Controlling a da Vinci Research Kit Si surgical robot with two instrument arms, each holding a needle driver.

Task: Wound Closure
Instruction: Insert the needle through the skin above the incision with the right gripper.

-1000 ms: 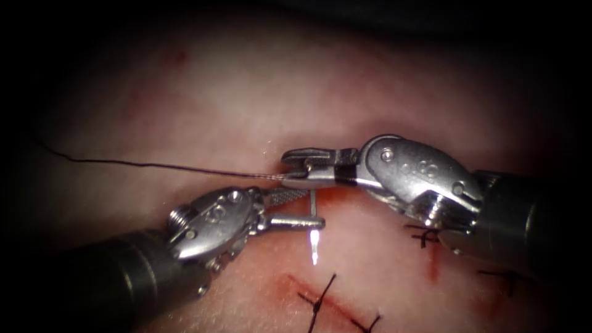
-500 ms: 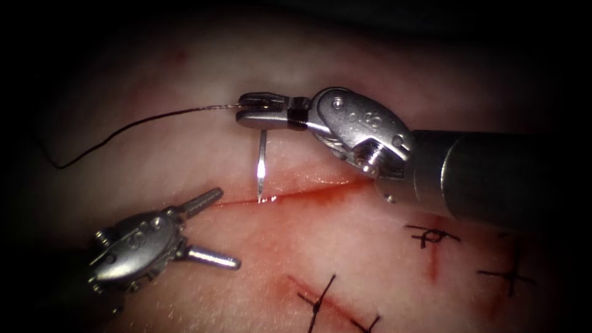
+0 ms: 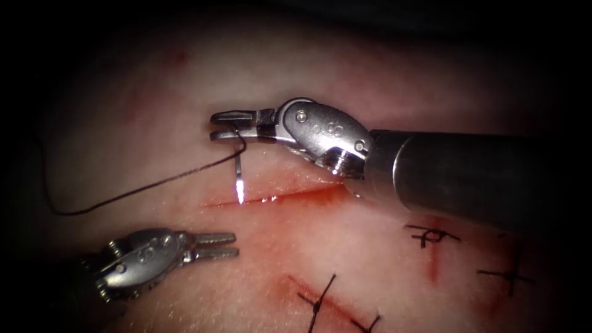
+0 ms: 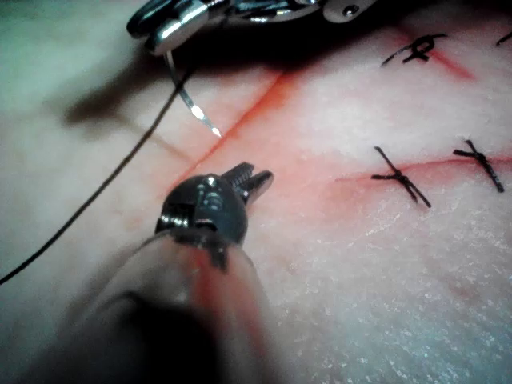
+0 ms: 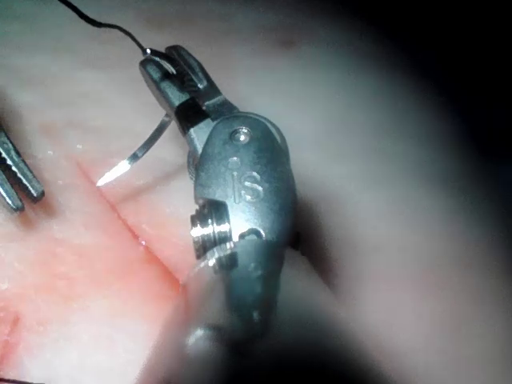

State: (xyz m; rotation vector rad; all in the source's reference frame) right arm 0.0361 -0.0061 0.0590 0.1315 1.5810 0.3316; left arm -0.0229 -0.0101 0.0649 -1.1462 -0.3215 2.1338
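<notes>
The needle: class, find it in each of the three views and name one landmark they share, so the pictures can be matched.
Endoscope view: the needle hangs from the right tool, held near its thread end, tip just above the cut.
Left wrist view: the needle points at the cut, beyond the left tool, which holds nothing.
Right wrist view: the needle curves from the right tool's jaws.
Shared landmark: the open red cut.

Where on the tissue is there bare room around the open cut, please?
Bare tissue lies left of and above the right pincer, bordered below by the thread. Crowded: the needle tip over the cut, the left pincer below it, tied stitches lower right.
</notes>
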